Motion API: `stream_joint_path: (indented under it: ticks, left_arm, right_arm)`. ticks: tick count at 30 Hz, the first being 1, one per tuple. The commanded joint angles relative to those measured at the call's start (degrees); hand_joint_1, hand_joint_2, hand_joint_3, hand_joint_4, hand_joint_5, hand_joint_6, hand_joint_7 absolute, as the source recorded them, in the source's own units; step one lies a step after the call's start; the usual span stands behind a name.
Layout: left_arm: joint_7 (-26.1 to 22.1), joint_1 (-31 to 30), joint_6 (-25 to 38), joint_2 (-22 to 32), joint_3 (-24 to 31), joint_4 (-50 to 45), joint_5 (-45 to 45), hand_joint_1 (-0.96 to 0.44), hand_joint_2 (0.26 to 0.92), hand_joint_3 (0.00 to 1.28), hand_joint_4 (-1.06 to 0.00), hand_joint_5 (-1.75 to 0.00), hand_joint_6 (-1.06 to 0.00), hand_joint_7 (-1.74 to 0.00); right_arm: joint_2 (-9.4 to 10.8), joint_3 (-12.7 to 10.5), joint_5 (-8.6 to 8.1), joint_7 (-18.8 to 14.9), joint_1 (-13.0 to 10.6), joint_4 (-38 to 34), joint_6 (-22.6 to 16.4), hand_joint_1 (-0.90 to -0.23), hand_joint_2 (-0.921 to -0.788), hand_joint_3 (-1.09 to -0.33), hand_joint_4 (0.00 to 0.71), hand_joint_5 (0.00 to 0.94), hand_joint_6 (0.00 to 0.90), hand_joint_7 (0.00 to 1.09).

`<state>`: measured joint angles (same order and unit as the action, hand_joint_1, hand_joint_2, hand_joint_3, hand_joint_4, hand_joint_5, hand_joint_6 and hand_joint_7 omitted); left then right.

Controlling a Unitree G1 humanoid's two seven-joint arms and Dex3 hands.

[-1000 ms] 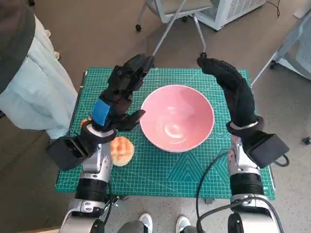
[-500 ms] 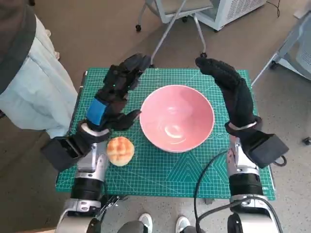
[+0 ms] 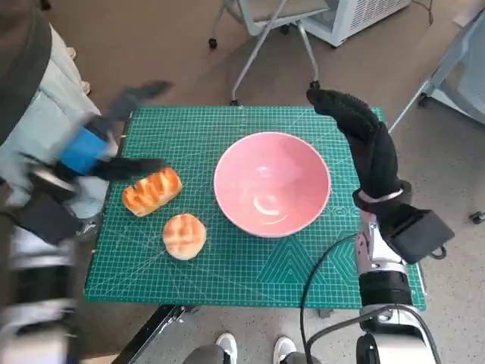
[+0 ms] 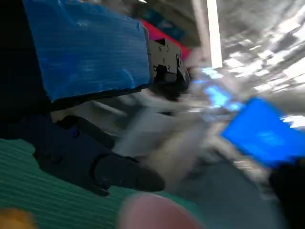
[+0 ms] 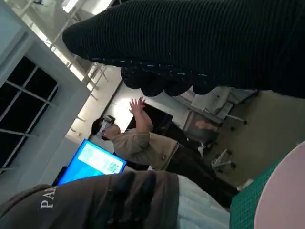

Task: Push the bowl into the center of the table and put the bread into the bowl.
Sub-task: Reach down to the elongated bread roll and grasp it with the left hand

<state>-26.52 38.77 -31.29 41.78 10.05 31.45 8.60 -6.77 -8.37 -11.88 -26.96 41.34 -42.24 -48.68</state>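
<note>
Left hand, black with blue tape over its back, is a motion-blurred smear at the green cutting mat's nine o'clock edge; whether it is spread or closed I cannot tell. Right hand, gloved in black knit, hovers at two o'clock of the round pink bowl, holding nothing, fingers extended. Elongated golden bread loaf lies at the bowl's nine o'clock, round bun at eight.

Green cutting mat on table; chair legs beyond; person beside blue screen.
</note>
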Motion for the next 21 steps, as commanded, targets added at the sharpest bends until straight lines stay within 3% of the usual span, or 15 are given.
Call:
stream_joint_path:
  ticks: [1,9,21]
  left_arm:
    - [0.7,2.3,2.9,4.3,-2.2,0.6,3.8,0.01,0.747,0.0,-0.33,0.0,-0.38,-0.1]
    - [-0.8,1.8,4.1,8.1,-5.7,2.5,6.2,0.03,0.754,0.0,-0.3,0.0,-0.39,-0.04]
    - [-4.2,2.2,6.4,7.4,-9.9,7.9,5.6,0.09,0.775,0.01,-0.27,0.0,-0.38,-0.01]
  right_arm:
    - [0.4,-0.3,-1.45,0.3,-1.7,0.2,1.5,-0.683,-0.921,-0.774,0.158,0.0,0.064,0.42]
    - [1.3,-0.3,-2.55,0.3,-1.5,0.4,2.2,-0.683,-0.921,-0.777,0.157,0.0,0.026,0.48]
    - [2.7,-0.3,-2.93,0.2,-1.2,0.1,2.5,-0.681,-0.921,-0.775,0.152,0.0,0.017,0.51]
